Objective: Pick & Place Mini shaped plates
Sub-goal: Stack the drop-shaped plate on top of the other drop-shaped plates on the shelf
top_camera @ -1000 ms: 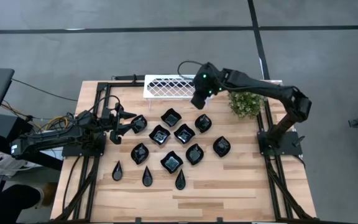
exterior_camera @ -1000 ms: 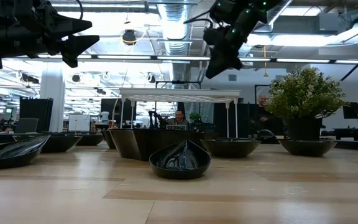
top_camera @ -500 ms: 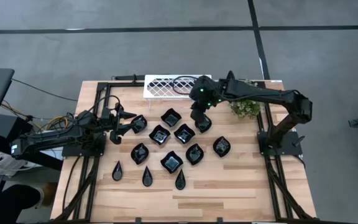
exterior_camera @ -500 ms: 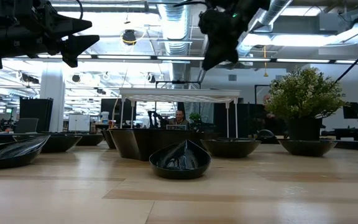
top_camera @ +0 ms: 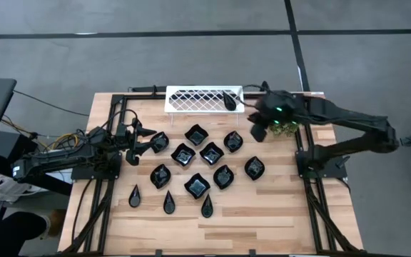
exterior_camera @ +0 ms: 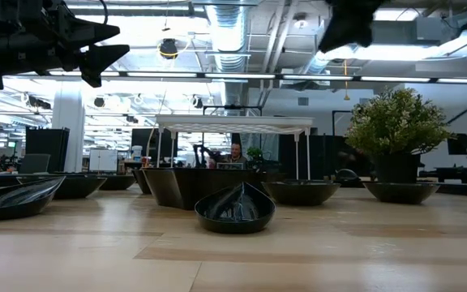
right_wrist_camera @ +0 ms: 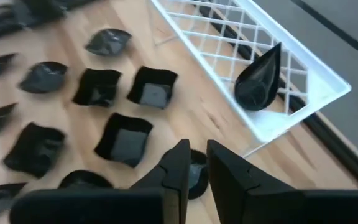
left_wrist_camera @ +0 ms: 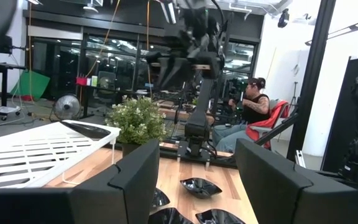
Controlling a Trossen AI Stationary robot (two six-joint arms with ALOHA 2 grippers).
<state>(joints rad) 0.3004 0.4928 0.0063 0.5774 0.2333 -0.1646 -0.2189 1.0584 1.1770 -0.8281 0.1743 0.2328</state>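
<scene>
The dark left gripper (top_camera: 143, 140) waits over the wooden table's (top_camera: 277, 207) left side, its fingers (left_wrist_camera: 132, 180) spread and empty. Right of it, the small glossy black mini shaped plates (top_camera: 198, 160) lie scattered mid-table: wavy squares, leaves and slim teardrops. Behind them, one black teardrop plate (right_wrist_camera: 259, 79) rests in the white lattice tray (top_camera: 191, 99) at its right end. Furthest right, the right gripper (top_camera: 257, 131) hangs beside a small green potted plant (top_camera: 284, 123), fingers (right_wrist_camera: 229, 174) nearly closed, holding nothing
</scene>
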